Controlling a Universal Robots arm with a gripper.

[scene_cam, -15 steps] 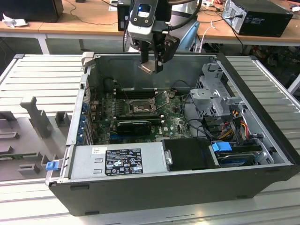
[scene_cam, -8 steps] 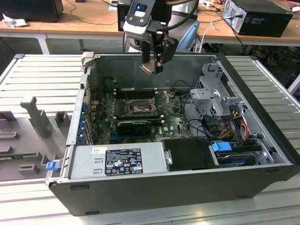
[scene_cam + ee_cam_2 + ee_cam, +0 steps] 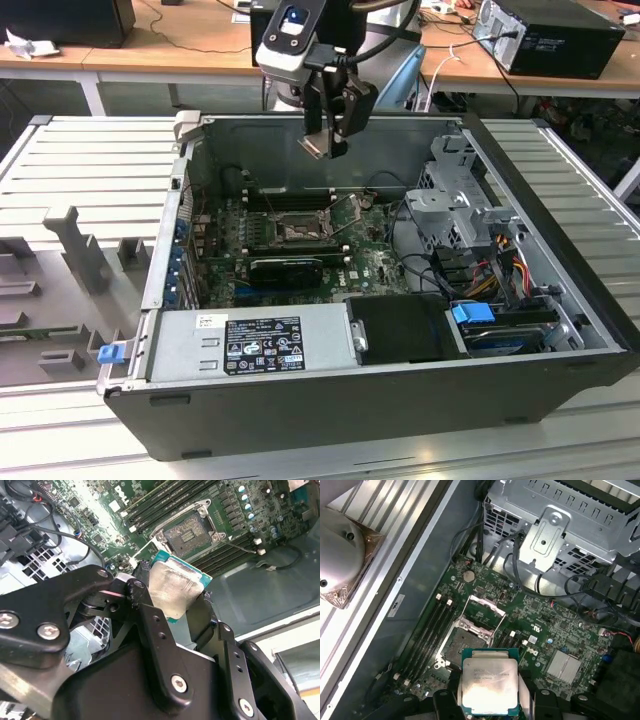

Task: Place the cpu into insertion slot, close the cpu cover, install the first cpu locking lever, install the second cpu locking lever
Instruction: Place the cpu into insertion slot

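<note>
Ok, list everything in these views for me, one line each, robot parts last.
cpu: one, silver-grey top with green edge, held above the motherboard.
insertion slot: one, dark pin field with silver rim, on the green board, empty.
cpu cover: one, silver, swung open at the slot's edge.
memory slots: several, black, beside the slot.
computer case: one, black and grey, lying open on the ribbed grey table.
power supply: one, silver, along the case's near wall in the exterior view.
drive cage: one, grey metal, on the exterior view's right of the board.
gripper: one, black, shut on the cpu over the case.
</note>
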